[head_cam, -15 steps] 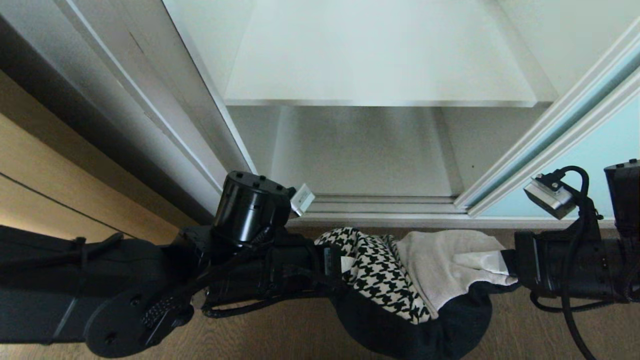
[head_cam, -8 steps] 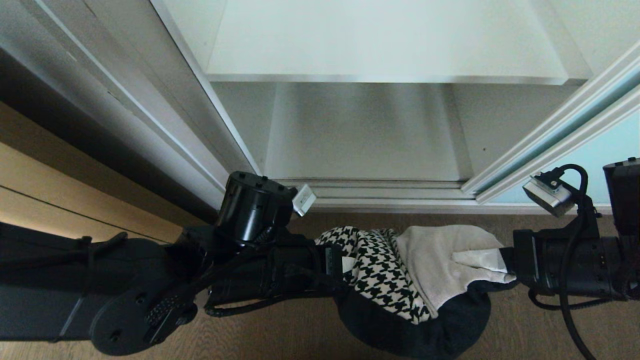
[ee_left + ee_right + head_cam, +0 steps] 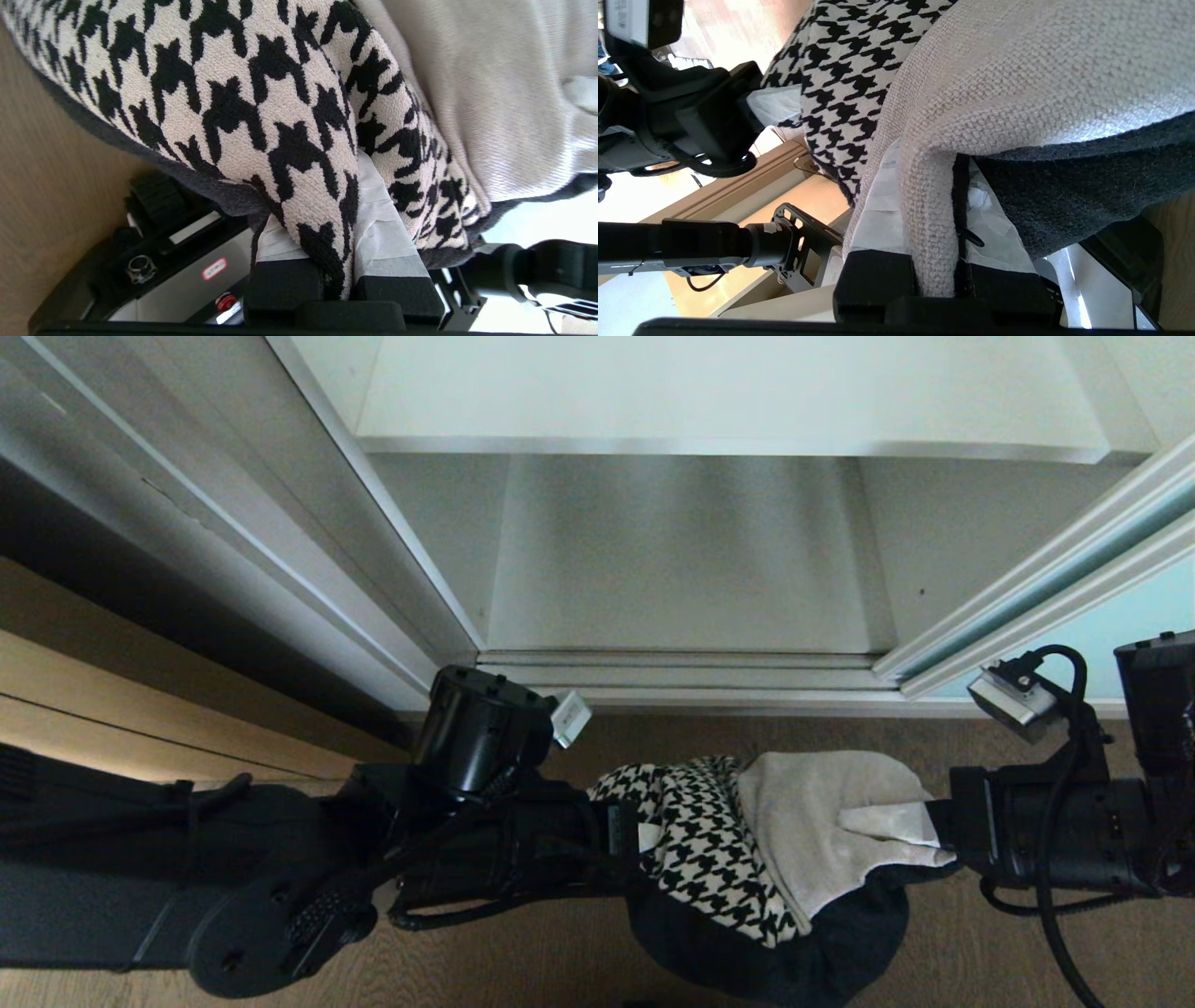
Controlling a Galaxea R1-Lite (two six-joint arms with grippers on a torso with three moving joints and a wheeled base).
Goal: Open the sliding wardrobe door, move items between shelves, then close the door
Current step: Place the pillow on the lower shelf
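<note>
A patchwork cushion (image 3: 747, 845) of houndstooth and cream hangs above the wood floor (image 3: 523, 980), in front of the open wardrobe, with the left pincer (image 3: 338, 261) clamped on its houndstooth edge and the right pincer (image 3: 945, 261) clamped on its cream edge. The aqua sliding door (image 3: 1111, 635) stands pushed aside to the right, so the shelf-to-shelf move appears to be under way. Next, both arms would likely need to carry the cushion forward together onto the bare lower shelf (image 3: 681, 569).

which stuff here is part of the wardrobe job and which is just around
Part of the job:
- cushion, pinched by left gripper and right gripper
- sliding wardrobe door, slid open
- upper shelf
- bottom shelf

Just around:
- tan wood-grain door
- wood floor
</note>
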